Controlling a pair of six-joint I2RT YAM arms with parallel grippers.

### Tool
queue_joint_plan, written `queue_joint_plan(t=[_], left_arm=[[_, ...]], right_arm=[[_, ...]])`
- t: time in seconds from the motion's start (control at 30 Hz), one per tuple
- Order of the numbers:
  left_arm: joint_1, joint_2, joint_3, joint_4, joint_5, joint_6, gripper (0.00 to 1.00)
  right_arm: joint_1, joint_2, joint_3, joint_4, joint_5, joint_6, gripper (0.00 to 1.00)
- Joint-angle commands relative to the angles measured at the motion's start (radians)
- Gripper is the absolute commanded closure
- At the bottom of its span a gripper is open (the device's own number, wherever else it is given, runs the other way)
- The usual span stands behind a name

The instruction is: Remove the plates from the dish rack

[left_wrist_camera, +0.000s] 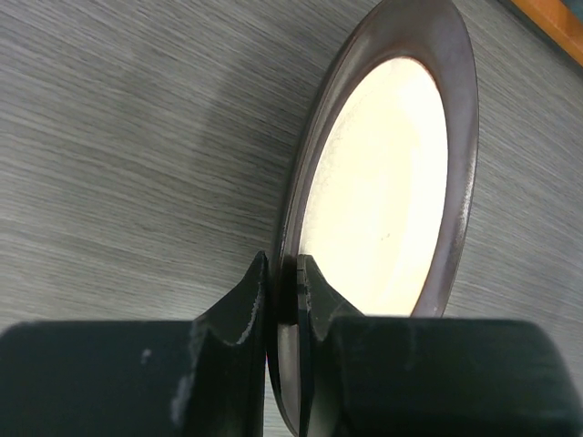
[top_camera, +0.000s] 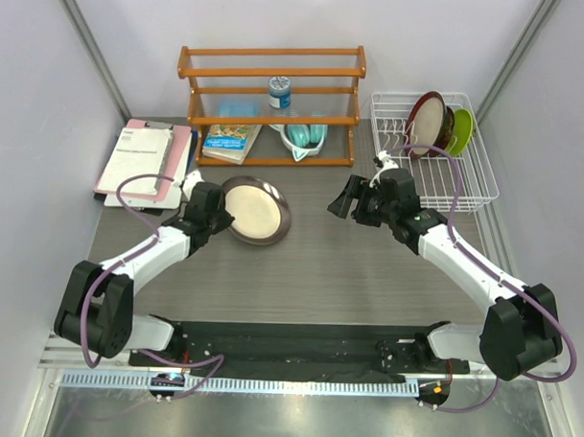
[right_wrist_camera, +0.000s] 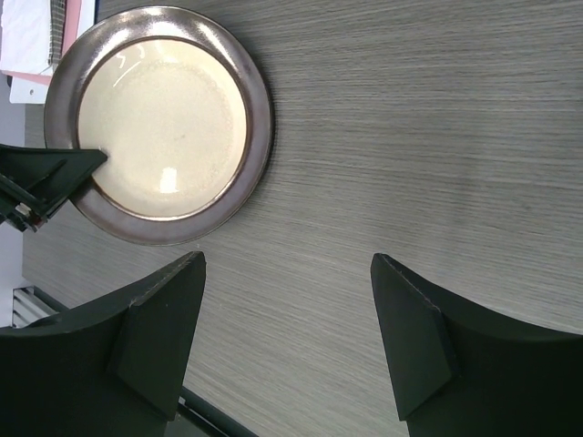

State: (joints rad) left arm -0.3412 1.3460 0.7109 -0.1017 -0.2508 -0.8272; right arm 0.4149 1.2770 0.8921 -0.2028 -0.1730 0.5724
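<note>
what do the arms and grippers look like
The left arm and right arm have white link shells and bulky black joints, each trailed by a looping purple cable. The left gripper and right gripper are black, with matte wedge-shaped fingers, lightly scuffed.

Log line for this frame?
left gripper: shut on grey-brown plate rim | right gripper: open, empty, above table | dish rack: red-rimmed plate, green plate inside
</note>
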Motion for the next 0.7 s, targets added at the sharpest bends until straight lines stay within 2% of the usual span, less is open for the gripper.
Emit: queue_joint_plan(t=[0.0, 0.13, 0.3, 0.33, 0.37, 0.47, 0.5, 0.6, 0.67], left_arm=[[-0.007, 0.065, 0.076, -0.387, -0.194, 0.126, 1.0], [-0.027, 0.1, 0.116, -0.477, -0.271, 0.099, 1.0], [-0.028, 0.11, 0.113, -0.469, -0.251, 0.1, 1.0], [-0.028, 0.105, 0.102, -0.443, -0.219, 0.112, 1.0], [-0.028, 0.098, 0.072, -0.402, -0.12, 0.132, 1.0], [-0.027, 0.048, -0.014, -0.207, 0.049, 0.137, 1.0], [-0.027, 0.038, -0.036, -0.102, 0.146, 0.126, 1.0], [-0.027, 0.021, -0.102, 0.073, 0.29, 0.086, 1.0], [-0.025, 0.025, -0.131, 0.143, 0.33, 0.048, 1.0]], right_arm=[[-0.004, -0.024, -0.001, 0.026, 0.015, -0.02, 0.21], [-0.004, -0.015, 0.002, 0.031, 0.0, -0.019, 0.21], [-0.002, -0.011, -0.001, 0.037, -0.006, -0.016, 0.21], [-0.005, -0.01, -0.002, 0.037, -0.006, -0.016, 0.21], [-0.004, -0.008, -0.002, 0.037, -0.008, -0.017, 0.21], [-0.004, -0.005, -0.008, 0.037, -0.008, -0.022, 0.21], [-0.004, -0.005, -0.01, 0.039, -0.006, -0.022, 0.21], [-0.004, -0.005, -0.013, 0.037, -0.008, -0.026, 0.21], [-0.004, -0.007, -0.013, 0.036, -0.005, -0.029, 0.21]])
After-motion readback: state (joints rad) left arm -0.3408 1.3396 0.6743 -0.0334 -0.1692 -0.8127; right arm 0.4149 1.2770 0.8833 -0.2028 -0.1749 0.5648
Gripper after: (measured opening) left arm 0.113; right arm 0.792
